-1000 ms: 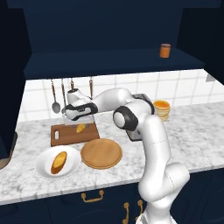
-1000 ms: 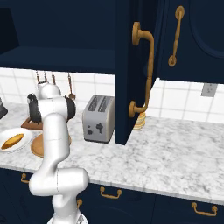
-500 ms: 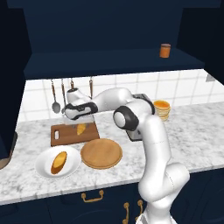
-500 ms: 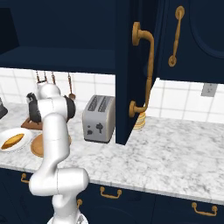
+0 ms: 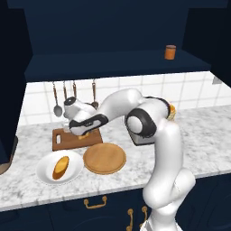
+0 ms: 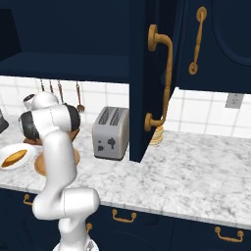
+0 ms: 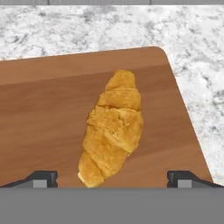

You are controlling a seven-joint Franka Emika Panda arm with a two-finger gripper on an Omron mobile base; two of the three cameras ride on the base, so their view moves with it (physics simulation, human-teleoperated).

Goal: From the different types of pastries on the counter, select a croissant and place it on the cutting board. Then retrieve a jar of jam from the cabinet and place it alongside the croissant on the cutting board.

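Note:
The golden croissant [image 7: 113, 131] lies flat on the dark-brown cutting board [image 7: 43, 109], free of any grip. My gripper [image 7: 112, 178] hovers close over it, open, its fingertips [image 7: 41, 178] spread wide to either side of the pastry. In the left base view the gripper [image 5: 82, 131] hangs above the cutting board [image 5: 63, 139] at the back left of the counter [image 5: 203, 144]. The jar of jam [image 5: 170, 52] stands upright on the shelf of the navy cabinet [image 5: 113, 63], far up and to the right of the hand.
A white plate [image 5: 45, 173] holds an orange-brown loaf [image 5: 61, 167]; beside it lies a round wooden plate [image 5: 104, 158]. A toaster [image 6: 112, 133] and a stack of bowls stand further right. An open cabinet door [image 6: 147, 73] juts out over the counter.
The jaws have spread a little wider around the croissant, which stays on the board. The arm has clearly moved.

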